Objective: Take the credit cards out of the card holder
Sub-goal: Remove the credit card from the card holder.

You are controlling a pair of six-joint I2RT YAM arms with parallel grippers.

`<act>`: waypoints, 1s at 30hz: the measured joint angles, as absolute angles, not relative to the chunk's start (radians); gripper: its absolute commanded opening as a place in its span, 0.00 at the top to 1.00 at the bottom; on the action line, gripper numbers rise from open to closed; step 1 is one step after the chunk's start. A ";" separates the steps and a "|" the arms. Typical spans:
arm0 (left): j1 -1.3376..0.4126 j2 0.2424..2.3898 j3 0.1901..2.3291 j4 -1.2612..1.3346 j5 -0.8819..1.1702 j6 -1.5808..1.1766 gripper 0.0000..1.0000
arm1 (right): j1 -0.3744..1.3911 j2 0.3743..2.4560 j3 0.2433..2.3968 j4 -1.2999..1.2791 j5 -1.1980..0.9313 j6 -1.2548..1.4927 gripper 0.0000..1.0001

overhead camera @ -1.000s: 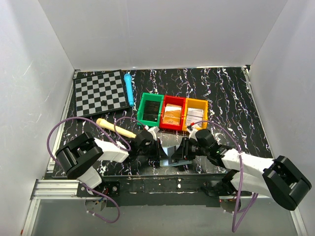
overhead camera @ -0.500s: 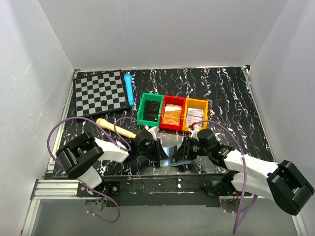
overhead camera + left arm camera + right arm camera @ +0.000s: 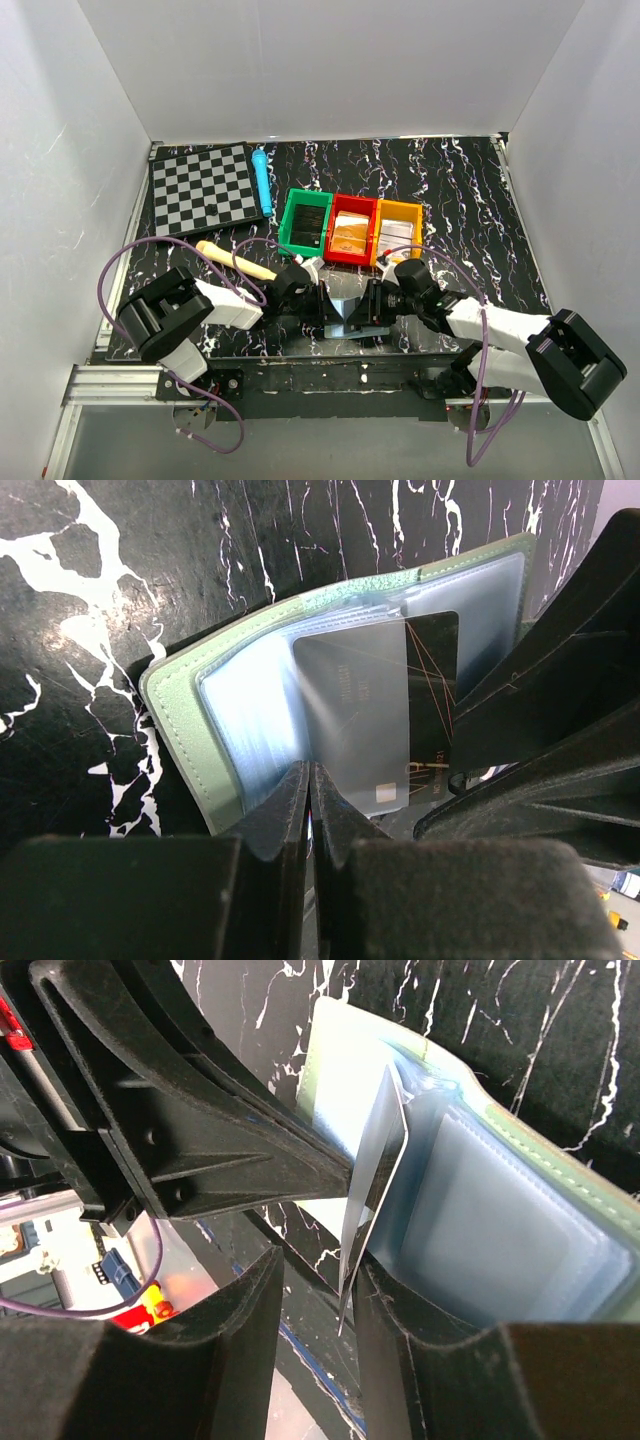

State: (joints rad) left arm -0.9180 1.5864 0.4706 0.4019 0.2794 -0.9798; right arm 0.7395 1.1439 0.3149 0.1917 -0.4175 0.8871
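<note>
The card holder [image 3: 348,293] lies open on the black marbled table between my two grippers. In the left wrist view its grey-green edge [image 3: 180,715] frames pale blue panels, and a black credit card [image 3: 365,715] sticks partly out of a sleeve. My left gripper [image 3: 311,772] is shut on a thin edge of the holder's left panel [image 3: 327,305]. My right gripper [image 3: 318,1272] is open, with the card's edge [image 3: 383,1155] standing between its fingers, close to the right one [image 3: 364,311]. The holder's blue panel [image 3: 520,1215] lies to the right.
Green [image 3: 306,222], red [image 3: 351,231] and orange [image 3: 397,232] bins stand in a row just behind the holder. A wooden stick [image 3: 235,260] lies at the left, a chessboard [image 3: 200,188] and a blue toy microphone at the back left. White walls surround the table.
The right forearm has shifted slightly, dipping and coming back. Both grippers stay at the open card holder, and the left arm has not visibly moved.
</note>
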 measured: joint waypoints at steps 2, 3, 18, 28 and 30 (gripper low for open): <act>-0.917 1.590 0.471 0.408 0.282 -0.980 1.00 | 0.739 1.153 0.319 0.198 -0.424 0.888 0.59; -0.917 1.592 0.471 0.410 0.284 -0.980 1.00 | 0.739 1.156 0.320 0.203 -0.427 0.888 0.59; -0.912 1.599 0.471 0.422 0.295 -0.979 1.00 | 0.739 1.174 0.319 0.231 -0.429 0.899 0.68; -0.912 1.599 0.470 0.425 0.295 -0.980 1.00 | 0.730 1.087 0.317 0.182 -0.406 0.894 0.68; -0.912 1.599 0.469 0.427 0.295 -0.980 1.00 | 0.727 1.081 0.316 0.180 -0.406 0.894 0.69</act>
State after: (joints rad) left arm -0.9115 1.5990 0.4686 0.4274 0.2955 -0.9802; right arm 0.7273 1.0805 0.3157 0.1799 -0.4061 0.8944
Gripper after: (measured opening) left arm 0.010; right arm 0.317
